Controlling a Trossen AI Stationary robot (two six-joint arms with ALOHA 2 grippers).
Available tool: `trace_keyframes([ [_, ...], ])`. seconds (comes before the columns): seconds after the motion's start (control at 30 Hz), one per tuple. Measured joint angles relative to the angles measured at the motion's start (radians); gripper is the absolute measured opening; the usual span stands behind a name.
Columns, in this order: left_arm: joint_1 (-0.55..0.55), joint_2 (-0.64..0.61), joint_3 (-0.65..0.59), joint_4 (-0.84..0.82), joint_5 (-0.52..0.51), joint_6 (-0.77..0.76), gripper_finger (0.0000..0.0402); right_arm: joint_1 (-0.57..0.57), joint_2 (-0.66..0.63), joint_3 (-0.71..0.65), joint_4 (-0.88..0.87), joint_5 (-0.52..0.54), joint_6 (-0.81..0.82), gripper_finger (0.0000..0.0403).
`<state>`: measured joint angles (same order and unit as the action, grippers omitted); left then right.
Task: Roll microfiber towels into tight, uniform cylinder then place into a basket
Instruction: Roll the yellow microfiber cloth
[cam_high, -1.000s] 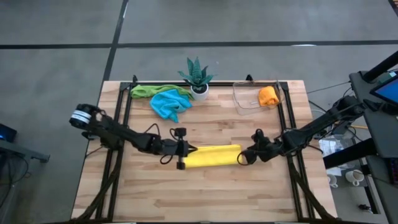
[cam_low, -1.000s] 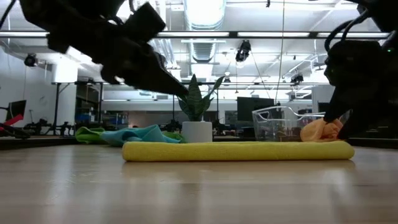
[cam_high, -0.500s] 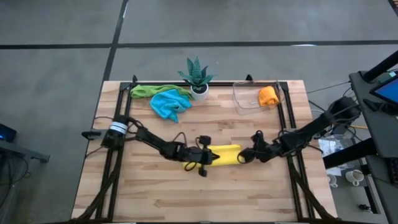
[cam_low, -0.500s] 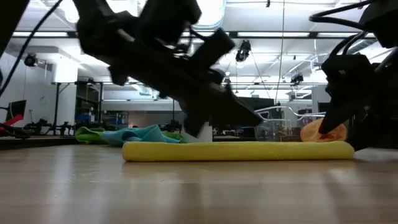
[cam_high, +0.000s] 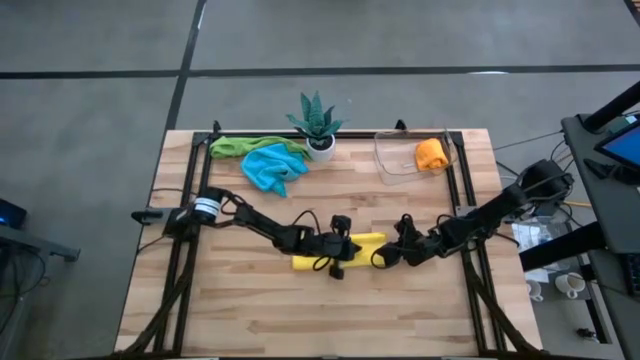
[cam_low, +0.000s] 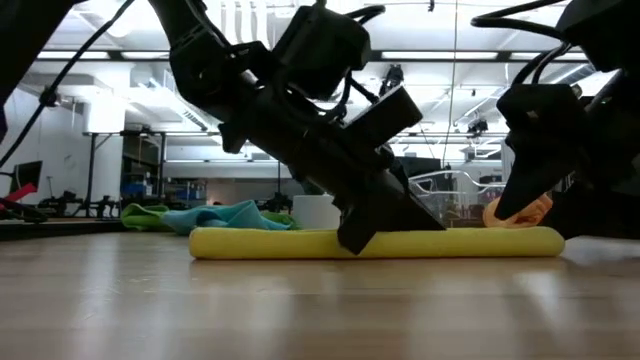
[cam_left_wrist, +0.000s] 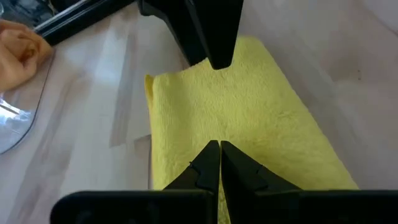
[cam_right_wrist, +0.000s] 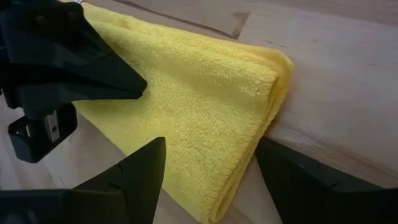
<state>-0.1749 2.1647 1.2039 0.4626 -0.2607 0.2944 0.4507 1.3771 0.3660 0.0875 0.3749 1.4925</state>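
So here's the desk (cam_high: 250, 310), wooden slats, filling the middle of the overhead frame. Dead centre lies the yellow towel (cam_high: 310, 260), folded into a long flat strip, not rolled at all yet. Up in the upper left sit the light blue towel (cam_high: 272, 166) and the green towel (cam_high: 235, 146), both just crumpled heaps. Upper right is the basket (cam_high: 395, 160) with one orange towel (cam_high: 431, 154) already bundled inside, so I'd call that one down, three to go.

The left hand (cam_left_wrist: 219, 163) is pinched fully closed and pressing its tip onto the middle of the yellow strip. The right hand (cam_right_wrist: 211, 174) is spread wide open, straddling the strip's right end, holding nothing yet. Looks like it's setting up to start the roll.
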Motion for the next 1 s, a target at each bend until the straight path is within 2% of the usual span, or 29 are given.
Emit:
trace_keyframes([
  [0.2, 0.003, 0.000, -0.003, 0.000, 0.000, -0.001, 0.0000, 0.000, 0.028, 0.013, -0.001, 0.011, 0.000, 0.0192],
  [0.4, 0.005, 0.002, -0.004, -0.001, 0.000, -0.003, 0.0000, 0.000, 0.059, 0.012, 0.000, 0.021, -0.005, 0.0091],
  [0.5, 0.005, -0.003, -0.004, -0.006, -0.002, -0.003, 0.0000, 0.000, 0.057, 0.013, -0.010, 0.021, -0.060, 0.0037],
  [0.57, -0.001, -0.039, -0.007, -0.048, -0.019, 0.000, 0.0000, 0.000, 0.041, 0.019, -0.042, 0.015, -0.085, 0.0017],
  [0.67, -0.007, -0.145, -0.020, -0.123, -0.035, -0.005, 0.0000, 0.001, -0.002, 0.043, -0.189, 0.004, -0.087, 0.0011],
  [0.8, -0.008, -0.255, -0.097, -0.126, -0.036, -0.054, 0.0000, 0.000, -0.087, 0.115, -0.528, 0.010, -0.085, 0.0010],
  [0.93, -0.007, -0.294, -0.188, 0.011, -0.035, -0.076, 0.0000, 0.000, -0.153, 0.214, -0.831, 0.034, -0.073, 0.0009],
  [1.0, -0.007, -0.289, -0.220, 0.081, -0.032, -0.079, 0.0000, 0.000, -0.166, 0.255, -0.898, 0.046, -0.067, 0.0009],
])
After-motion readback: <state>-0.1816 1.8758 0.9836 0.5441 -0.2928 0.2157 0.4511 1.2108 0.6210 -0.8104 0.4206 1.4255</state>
